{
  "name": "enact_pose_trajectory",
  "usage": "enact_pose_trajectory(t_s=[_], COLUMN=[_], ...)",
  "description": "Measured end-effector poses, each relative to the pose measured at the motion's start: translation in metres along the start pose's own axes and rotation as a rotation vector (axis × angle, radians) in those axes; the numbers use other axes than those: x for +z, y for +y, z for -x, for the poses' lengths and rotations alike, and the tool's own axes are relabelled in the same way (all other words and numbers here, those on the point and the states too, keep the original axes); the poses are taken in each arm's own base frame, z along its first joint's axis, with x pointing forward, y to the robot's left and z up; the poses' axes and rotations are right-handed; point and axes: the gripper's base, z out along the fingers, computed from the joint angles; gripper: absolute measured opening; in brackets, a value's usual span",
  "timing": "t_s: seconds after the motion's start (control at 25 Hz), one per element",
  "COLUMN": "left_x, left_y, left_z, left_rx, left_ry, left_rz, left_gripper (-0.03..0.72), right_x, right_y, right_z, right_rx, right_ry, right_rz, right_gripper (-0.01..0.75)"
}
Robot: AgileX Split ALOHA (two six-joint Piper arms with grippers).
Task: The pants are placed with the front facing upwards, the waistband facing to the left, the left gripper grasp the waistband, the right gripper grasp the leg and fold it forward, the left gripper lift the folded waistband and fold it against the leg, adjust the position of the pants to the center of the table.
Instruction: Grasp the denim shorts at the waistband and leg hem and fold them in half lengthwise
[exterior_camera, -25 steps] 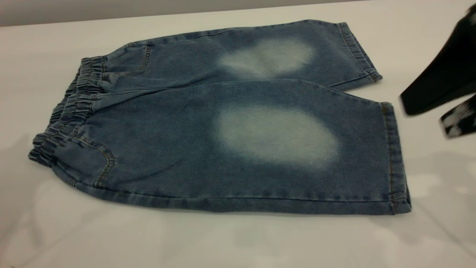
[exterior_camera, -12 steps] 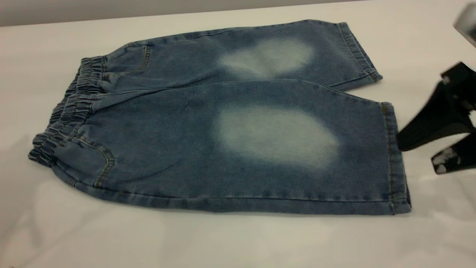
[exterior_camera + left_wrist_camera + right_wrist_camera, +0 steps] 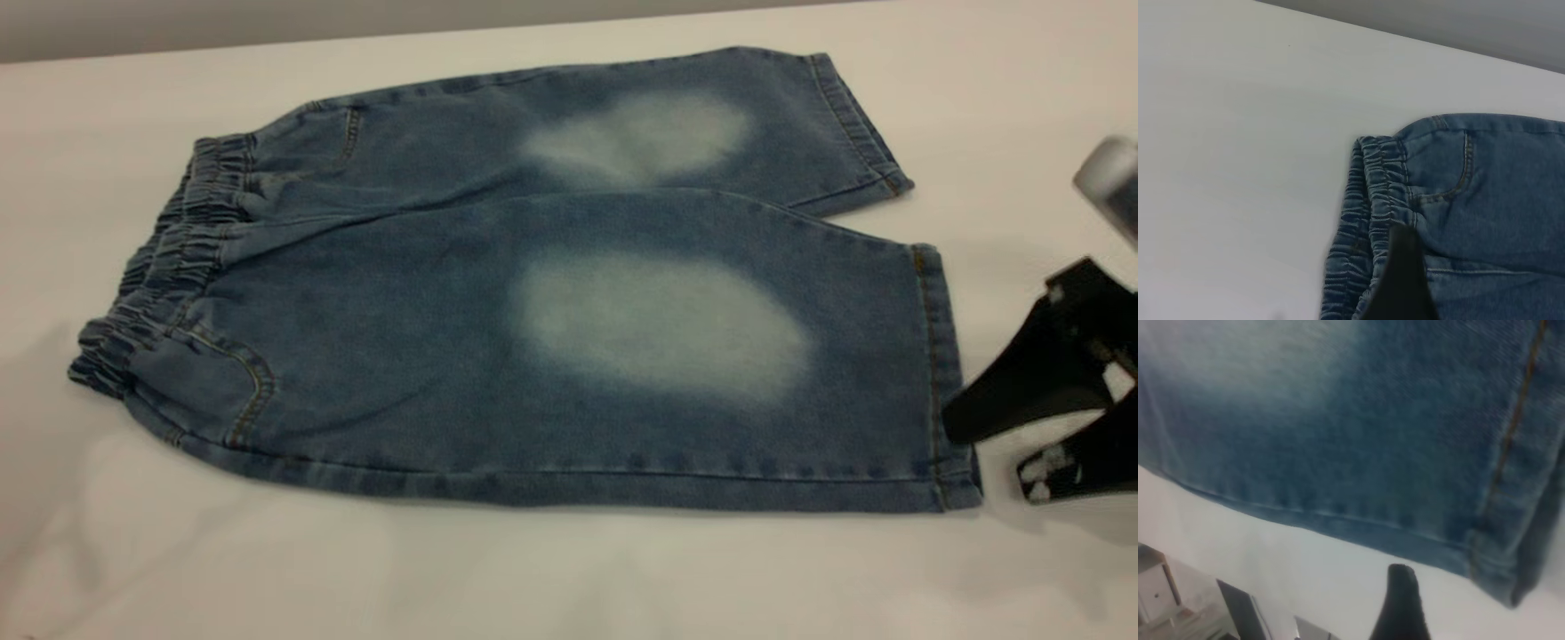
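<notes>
Right gripper drops to the near hem corner of the flat pants

Broadly, the table [image 3: 551, 578] is a plain white top, and the pants [image 3: 533, 338] lie flat on it, front up, taking up most of the exterior view. Their long axis runs across that view: the waistband [image 3: 169, 267] points to the view's left and both hems point to its right. The near leg [image 3: 622, 356] is the larger shape, with a pale oval on its thigh; the far leg lies just behind it, touching along the middle seam, with its own faded patch.

The right gripper [image 3: 987, 449] sits low at the view's right edge, beside the near leg's hem cuff. Its fingers are spread, one black wedge tip touching or just short of the hem's near corner, the other lower and slightly farther out over bare table. Compared with half a second ago it is lower and nearer the camera, having moved along the hem from mid-cuff towards that corner; the pants have not shifted. In the right wrist view a single dark fingertip [image 3: 1401, 600] stands over white table just beside the stitched hem corner.

The left gripper is out of the exterior view. In the left wrist view one black finger [image 3: 1401, 280] lies over the gathered waistband; whether its fingers are spread or pressed together I cannot tell
</notes>
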Motion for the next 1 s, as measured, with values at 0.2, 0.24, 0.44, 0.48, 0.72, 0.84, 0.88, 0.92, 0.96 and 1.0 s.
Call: enact_pose_trajectory(t_s=[0.2, 0.24, 0.44, 0.48, 0.72, 0.84, 0.88, 0.92, 0.96, 1.0], left_x=[0.000, 0.000, 0.000, 0.000, 0.000, 0.000, 0.000, 0.000, 0.000, 0.000], left_y=[0.000, 0.000, 0.000, 0.000, 0.000, 0.000, 0.000, 0.000, 0.000, 0.000], left_z=[0.000, 0.000, 0.000, 0.000, 0.000, 0.000, 0.000, 0.000, 0.000, 0.000], left_rx=[0.000, 0.000, 0.000, 0.000, 0.000, 0.000, 0.000, 0.001, 0.001, 0.001], left_ry=[0.000, 0.000, 0.000, 0.000, 0.002, 0.002, 0.002, 0.002, 0.002, 0.002], left_rz=[0.000, 0.000, 0.000, 0.000, 0.000, 0.000, 0.000, 0.000, 0.000, 0.000], left_gripper=[0.531, 0.531, 0.531, 0.531, 0.531, 0.531, 0.531, 0.531, 0.531, 0.531], right_x=[0.010, 0.012, 0.019, 0.020, 0.028, 0.030, 0.030, 0.030, 0.030, 0.031], right_y=[-0.005, -0.006, -0.008, -0.008, -0.010, -0.010, -0.009, -0.009, -0.009, -0.009], right_z=[-0.004, -0.004, -0.005, -0.005, -0.004, -0.003, -0.003, -0.002, -0.001, 0.000], right_rx=[0.005, 0.005, 0.004, 0.003, 0.095, 0.128, 0.139, 0.149, 0.159, 0.172], right_ry=[0.029, 0.030, 0.022, 0.015, -0.013, -0.029, -0.037, -0.046, -0.055, -0.065], right_rz=[0.040, 0.050, 0.100, 0.114, 0.178, 0.199, 0.205, 0.211, 0.216, 0.223], right_gripper=[0.475, 0.475, 0.466, 0.465, 0.463, 0.462, 0.462, 0.462, 0.462, 0.462])
